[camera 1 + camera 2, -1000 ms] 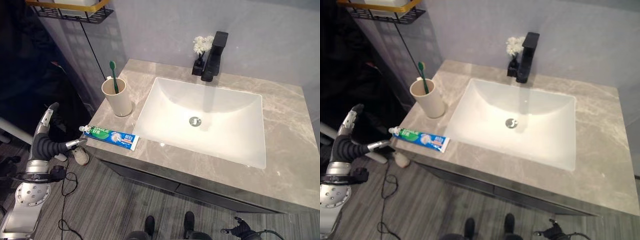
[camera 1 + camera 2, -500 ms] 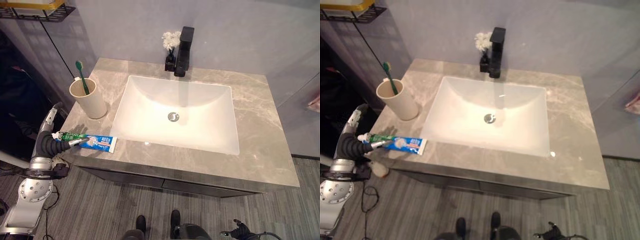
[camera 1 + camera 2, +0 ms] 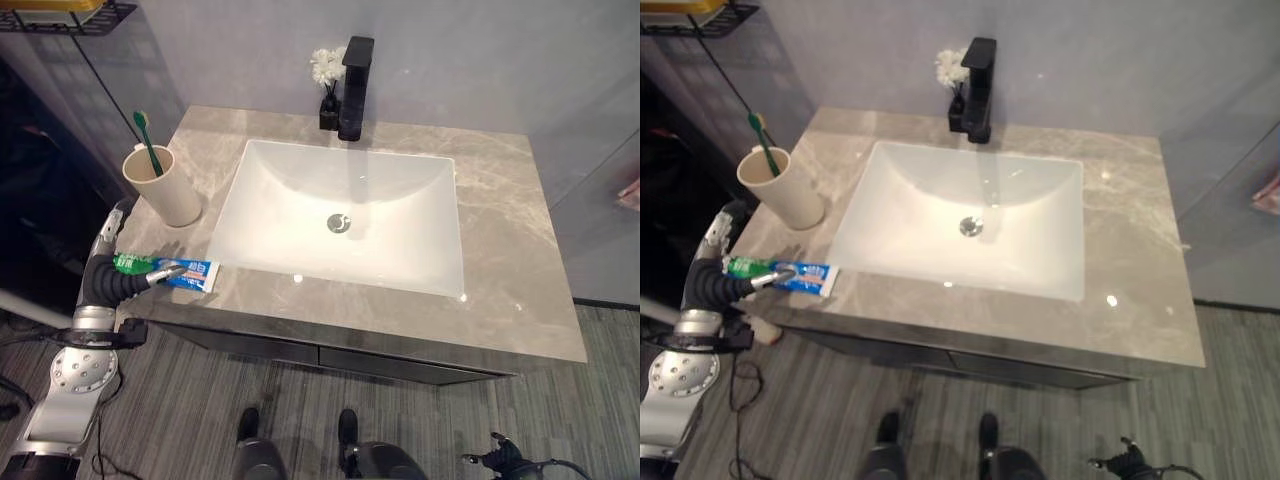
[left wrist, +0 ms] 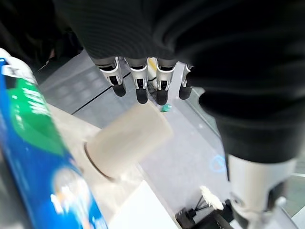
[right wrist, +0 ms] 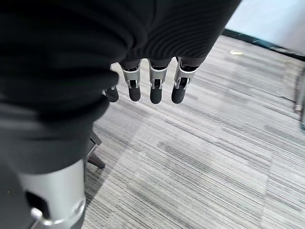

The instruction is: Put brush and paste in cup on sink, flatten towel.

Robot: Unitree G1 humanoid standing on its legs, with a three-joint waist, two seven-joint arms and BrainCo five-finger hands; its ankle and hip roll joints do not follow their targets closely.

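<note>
Reaching farther in, left hand point(image 3: 118, 272) now overlaps the toothpaste tube point(image 3: 175, 271)

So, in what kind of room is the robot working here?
Most likely a bathroom: a white sink is set in a grey marble-look counter, with a black tap behind it and a cup holding a green toothbrush.

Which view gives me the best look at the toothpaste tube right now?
The left eye view: the whole toothpaste tube lies on the counter edge, left hand at its cap end. The right eye view shows much the same; the left wrist view shows a close part of it.
</note>
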